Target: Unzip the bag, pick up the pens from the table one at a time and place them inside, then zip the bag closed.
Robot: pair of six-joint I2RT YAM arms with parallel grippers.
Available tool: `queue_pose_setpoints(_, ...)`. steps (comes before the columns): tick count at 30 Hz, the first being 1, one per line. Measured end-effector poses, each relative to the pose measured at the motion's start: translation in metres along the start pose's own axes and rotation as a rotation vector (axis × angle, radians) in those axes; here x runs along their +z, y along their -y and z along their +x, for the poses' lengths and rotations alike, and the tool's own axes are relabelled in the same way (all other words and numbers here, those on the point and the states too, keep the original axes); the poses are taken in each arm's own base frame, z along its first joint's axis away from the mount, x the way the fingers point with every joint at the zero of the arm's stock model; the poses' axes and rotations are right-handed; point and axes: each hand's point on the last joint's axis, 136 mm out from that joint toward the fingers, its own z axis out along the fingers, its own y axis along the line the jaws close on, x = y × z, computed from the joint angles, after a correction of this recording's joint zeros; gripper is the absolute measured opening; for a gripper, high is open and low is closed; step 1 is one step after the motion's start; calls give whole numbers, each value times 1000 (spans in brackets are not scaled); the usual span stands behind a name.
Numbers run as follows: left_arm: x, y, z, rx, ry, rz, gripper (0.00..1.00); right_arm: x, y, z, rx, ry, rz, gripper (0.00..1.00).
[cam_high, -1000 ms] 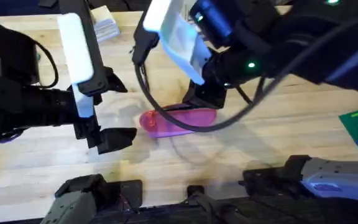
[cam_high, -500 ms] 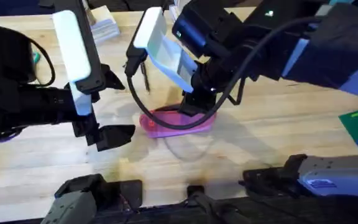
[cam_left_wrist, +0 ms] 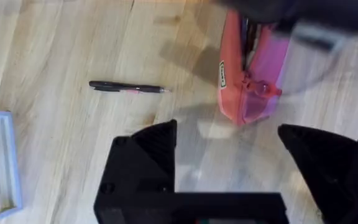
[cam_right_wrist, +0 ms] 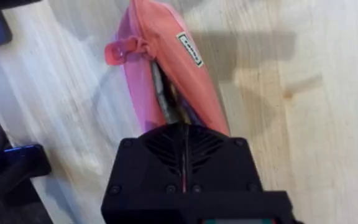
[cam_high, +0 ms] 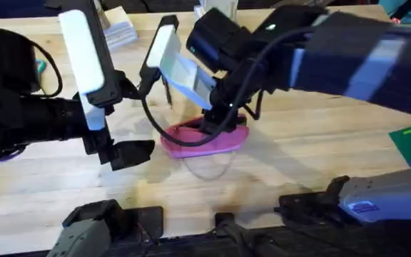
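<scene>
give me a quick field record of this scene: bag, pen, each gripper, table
bag: pink pouch lying on the table, zipper open, dark items visible inside
pen: black, lying flat on the table, apart from the bag
left gripper: open, holding nothing, hovering near the bag's zipper-pull end
right gripper: fingers together, tip at the bag's opening
table: light wood planks
task stage: bag unzipped, one pen not yet inside
</scene>
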Motion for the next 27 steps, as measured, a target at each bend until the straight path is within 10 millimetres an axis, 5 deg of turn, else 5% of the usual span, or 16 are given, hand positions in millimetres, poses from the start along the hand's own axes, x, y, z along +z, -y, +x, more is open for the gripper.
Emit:
queue_pose_setpoints(4,0,-1,0,4,1,-5,994,22,1,6,11,-55,-28,29)
queue_pose_setpoints(10,0,-4,-1,13,3,-16,993,26,1,8,13,-67,-35,30)
queue_pose_setpoints(17,0,-4,-1,13,3,-16,993,26,1,9,6,-69,-39,960)
queue_pose_setpoints(27,0,-4,-1,6,4,-17,993,26,1,8,7,-69,-39,997)
